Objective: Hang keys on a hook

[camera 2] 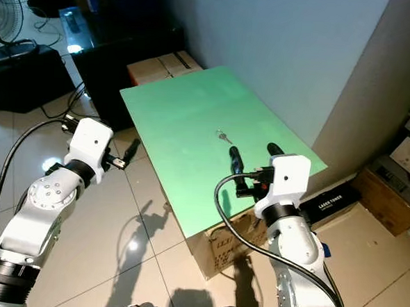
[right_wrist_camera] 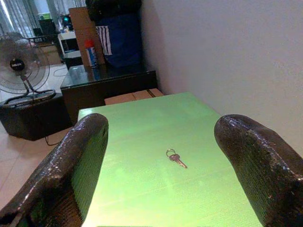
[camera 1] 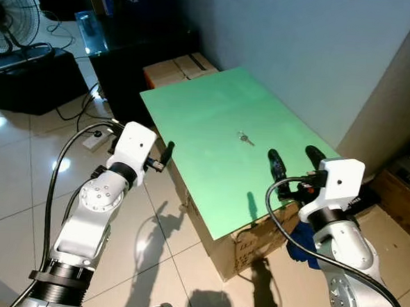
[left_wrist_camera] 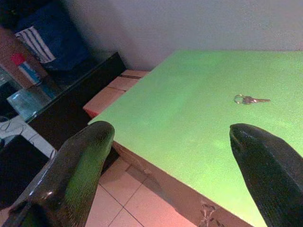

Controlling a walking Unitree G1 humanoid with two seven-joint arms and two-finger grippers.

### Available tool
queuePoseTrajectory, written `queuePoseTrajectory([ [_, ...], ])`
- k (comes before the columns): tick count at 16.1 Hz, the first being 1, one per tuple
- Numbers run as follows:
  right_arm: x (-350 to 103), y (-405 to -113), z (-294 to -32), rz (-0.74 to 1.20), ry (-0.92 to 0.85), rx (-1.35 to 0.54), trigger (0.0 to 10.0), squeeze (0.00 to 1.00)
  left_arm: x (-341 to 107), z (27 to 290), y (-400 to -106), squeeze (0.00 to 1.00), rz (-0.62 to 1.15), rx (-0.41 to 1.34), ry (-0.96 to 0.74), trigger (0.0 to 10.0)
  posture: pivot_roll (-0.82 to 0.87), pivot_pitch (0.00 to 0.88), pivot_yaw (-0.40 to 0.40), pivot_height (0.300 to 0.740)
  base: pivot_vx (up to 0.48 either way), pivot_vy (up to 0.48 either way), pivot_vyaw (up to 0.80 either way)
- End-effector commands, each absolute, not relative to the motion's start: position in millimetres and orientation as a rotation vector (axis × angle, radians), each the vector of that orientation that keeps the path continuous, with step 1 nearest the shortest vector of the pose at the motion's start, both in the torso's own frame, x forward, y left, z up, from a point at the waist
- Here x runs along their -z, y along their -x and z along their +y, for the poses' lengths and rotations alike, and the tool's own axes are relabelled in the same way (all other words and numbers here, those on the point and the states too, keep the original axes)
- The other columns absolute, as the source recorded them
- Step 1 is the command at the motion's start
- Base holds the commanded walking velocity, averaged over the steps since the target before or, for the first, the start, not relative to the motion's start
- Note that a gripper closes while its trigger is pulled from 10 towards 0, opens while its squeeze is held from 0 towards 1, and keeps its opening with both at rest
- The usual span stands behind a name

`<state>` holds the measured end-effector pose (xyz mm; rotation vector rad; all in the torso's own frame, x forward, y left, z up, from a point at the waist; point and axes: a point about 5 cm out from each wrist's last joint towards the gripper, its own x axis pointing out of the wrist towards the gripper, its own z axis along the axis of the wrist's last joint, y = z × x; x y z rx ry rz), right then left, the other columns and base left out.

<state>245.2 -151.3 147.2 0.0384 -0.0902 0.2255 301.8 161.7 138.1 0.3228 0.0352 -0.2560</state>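
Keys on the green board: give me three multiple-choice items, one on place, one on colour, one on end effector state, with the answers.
1. Where are the keys?
A. Lying flat on the green board
B. Held in the left end effector
C. On the tiled floor

2. What colour is the board that the keys lie on?
A. Red
B. Green
C. Black

3. What state is the right end effector in?
A. Shut on the keys
B. Open, holding nothing
C. Shut on a cable

Answers:
1. A, the keys lie alone near the middle of the board, apart from both end effectors.
2. B, the surface is light green in both eye views.
3. B, its two black fingers stand wide apart, with the keys visible on the board beyond the gap.
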Motion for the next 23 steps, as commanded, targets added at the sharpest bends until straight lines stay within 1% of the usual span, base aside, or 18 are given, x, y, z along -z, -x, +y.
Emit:
queuePoseTrajectory([
  [1,-147.5,-245.8,-149.6,-0.093,-0.031,-0.228,10.0,0.00,-141.3,164.0,-302.4,0.00,0.023,0.239,-0.289,10.0,-0.11,0.068,0.104,0.740,0.000,0.000,0.00],
  [3,-147.7,-246.0,-149.7,-0.094,-0.032,-0.227,10.0,0.00,-139.8,168.1,-303.9,0.00,0.059,0.160,-0.081,10.0,-0.11,0.068,0.105,0.740,0.000,0.000,0.00],
  [4,-147.7,-246.0,-149.8,-0.094,-0.032,-0.226,10.0,0.00,-138.8,172.0,-304.2,0.00,0.072,0.134,-0.086,10.0,-0.11,0.069,0.104,0.740,0.000,0.000,0.00],
  [5,-147.7,-246.0,-150.2,-0.093,-0.030,-0.226,10.0,0.00,-139.9,172.7,-303.9,0.00,0.044,0.182,-0.359,10.0,-0.11,0.069,0.103,0.740,0.000,0.000,0.00],
  [6,-147.7,-246.1,-150.1,-0.093,-0.030,-0.228,10.0,0.00,-136.7,164.4,-300.4,0.00,0.022,0.310,-0.524,10.0,-0.11,0.069,0.103,0.740,0.000,0.000,0.00],
  [7,-147.7,-246.1,-149.8,-0.092,-0.029,-0.229,10.0,0.00,-139.2,163.9,-302.5,0.00,0.044,0.245,-0.287,10.0,-0.11,0.071,0.105,0.740,0.000,0.000,0.00],
  [8,-147.6,-246.1,-149.9,-0.092,-0.028,-0.229,10.0,0.00,-142.9,164.7,-304.5,0.00,0.043,0.223,-0.262,10.0,-0.11,0.072,0.103,0.740,0.000,0.000,0.00],
  [9,-147.7,-246.1,-149.8,-0.092,-0.028,-0.229,10.0,0.00,-143.4,161.6,-303.6,0.00,0.031,0.276,-0.373,10.0,-0.11,0.072,0.103,0.740,0.000,0.000,0.00],
  [10,-147.5,-245.9,-149.3,-0.091,-0.027,-0.229,10.0,0.00,-147.1,160.5,-305.3,0.00,0.070,0.166,0.183,10.0,-0.12,0.077,0.108,0.740,0.000,0.000,0.00],
  [11,-147.4,-245.3,-149.9,-0.090,-0.027,-0.227,10.0,0.00,-157.6,156.0,-303.8,0.00,-0.017,0.261,0.088,10.0,-0.11,0.078,0.105,0.740,0.000,0.000,0.00],
  [12,-147.4,-245.2,-150.0,-0.090,-0.028,-0.226,10.0,0.00,-161.4,150.0,-301.1,0.00,-0.064,0.349,-0.010,10.0,-0.11,0.079,0.106,0.740,0.000,0.000,0.00],
  [13,-147.2,-244.3,-150.3,-0.089,-0.026,-0.227,10.0,0.00,-174.5,135.3,-292.4,0.00,-0.156,0.477,0.059,10.0,-0.11,0.084,0.110,0.740,0.000,0.000,0.00],
  [15,-146.9,-243.1,-150.2,-0.088,-0.026,-0.226,10.0,0.00,-184.6,126.0,-283.3,0.00,-0.225,0.558,0.107,10.0,-0.11,0.088,0.112,0.740,0.000,0.000,0.00],
  [20,-146.3,-241.2,-149.4,-0.088,-0.028,-0.226,10.0,0.00,-194.5,116.2,-269.2,0.00,-0.316,0.728,0.151,10.0,-0.11,0.086,0.115,0.740,0.000,0.000,0.00],
  [23,-146.4,-241.1,-149.3,-0.089,-0.027,-0.226,10.0,0.00,-193.8,115.6,-268.5,0.00,-0.313,0.731,0.155,10.0,-0.11,0.084,0.115,0.740,0.000,0.000,0.00],
])
